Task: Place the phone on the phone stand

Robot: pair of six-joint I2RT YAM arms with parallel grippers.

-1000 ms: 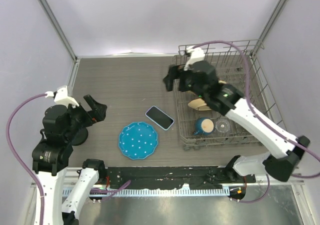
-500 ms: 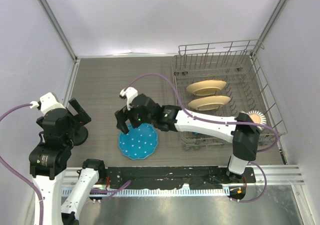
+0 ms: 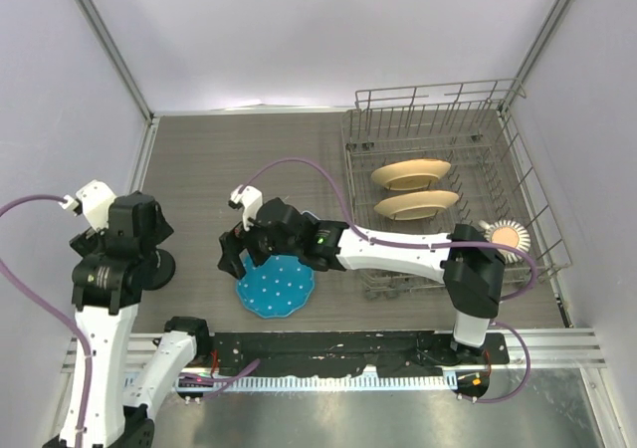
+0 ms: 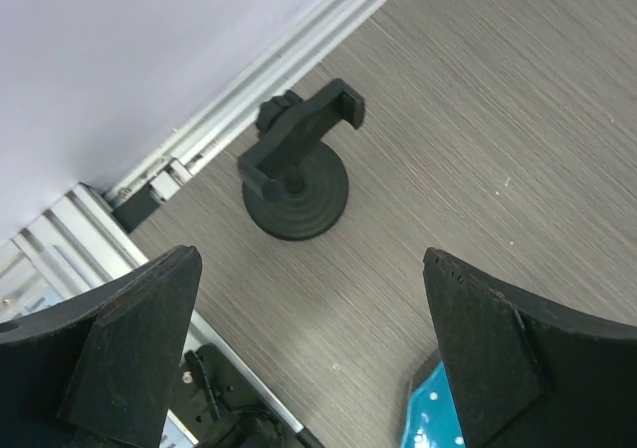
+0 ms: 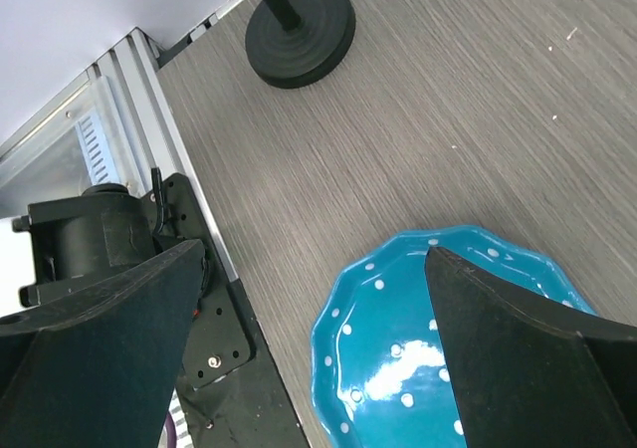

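**A:** Looking for the phone, did you find it?

**B:** Only a corner of it showed past my right arm. My left hand hung spread above the phone stand, likely to steady it. My right hand, empty, gaped beside it.

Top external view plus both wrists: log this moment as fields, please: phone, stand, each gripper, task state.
phone: mostly hidden by the right arm, a corner visible
phone stand: upright, cradle empty
left gripper: open, empty, near the stand, not touching
right gripper: open, empty, above the edge of the blue plate
task state: phone not on stand
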